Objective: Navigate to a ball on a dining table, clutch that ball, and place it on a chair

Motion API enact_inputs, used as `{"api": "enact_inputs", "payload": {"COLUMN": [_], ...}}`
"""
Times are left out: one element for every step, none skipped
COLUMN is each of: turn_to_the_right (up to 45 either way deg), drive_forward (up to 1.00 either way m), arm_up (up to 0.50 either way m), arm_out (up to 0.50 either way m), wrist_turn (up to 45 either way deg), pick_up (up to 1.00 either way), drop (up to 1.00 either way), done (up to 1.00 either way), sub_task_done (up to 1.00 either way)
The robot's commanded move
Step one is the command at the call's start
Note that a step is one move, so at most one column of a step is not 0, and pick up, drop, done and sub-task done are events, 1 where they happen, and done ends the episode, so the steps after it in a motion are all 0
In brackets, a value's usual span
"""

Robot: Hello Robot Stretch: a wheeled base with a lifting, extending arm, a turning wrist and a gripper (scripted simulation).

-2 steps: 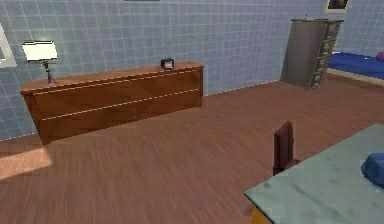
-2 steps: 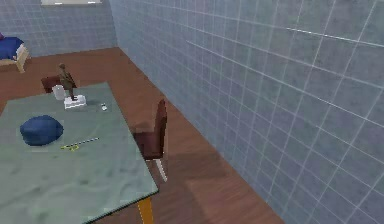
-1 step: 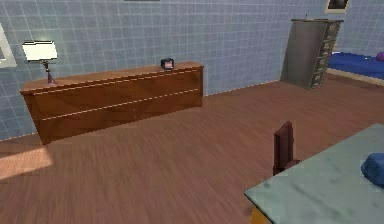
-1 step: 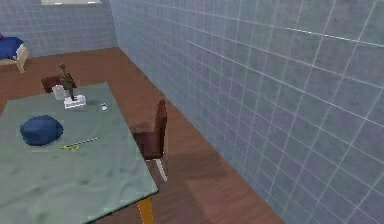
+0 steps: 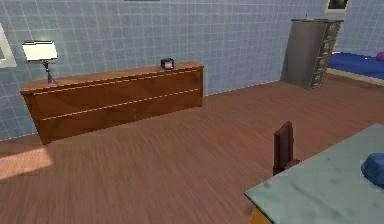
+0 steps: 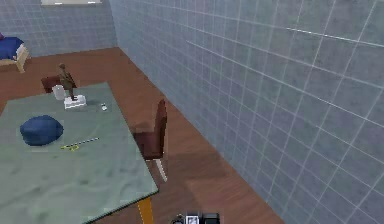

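A blue rounded thing (image 6: 41,130) lies on the grey-green dining table (image 6: 70,180) at the arm side view's left. It shows again at the forward view's right edge (image 5: 374,168), on the table's corner (image 5: 320,190). A red-brown chair (image 6: 154,135) stands at the table's right side, and a second chair (image 6: 52,83) at its far end. In the forward view a dark chair (image 5: 285,149) stands by the table. At the arm side view's bottom edge the arm's tip with its white squares and the gripper (image 6: 181,218) barely peek in. I cannot tell whether it holds anything.
On the table are a small figure on a white base (image 6: 69,92), a small white thing (image 6: 101,107) and what looks like scissors with a yellow handle (image 6: 78,146). A long wooden sideboard (image 5: 115,98) with a lamp (image 5: 41,56), a grey cabinet (image 5: 309,52) and a blue bed (image 5: 358,65) line the walls. Open wooden floor (image 5: 180,150) lies between.
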Motion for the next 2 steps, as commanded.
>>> {"api": "enact_inputs", "payload": {"turn_to_the_right": [0.0, 0.0], "drive_forward": [0.00, 0.00], "arm_up": [0.00, 0.00], "arm_out": [-0.08, 0.00], "wrist_turn": [0.0, 0.0], "pick_up": [0.00, 0.00], "drop": [0.00, 0.00], "done": [0.00, 1.00], "sub_task_done": [0.00, 0.00]}}
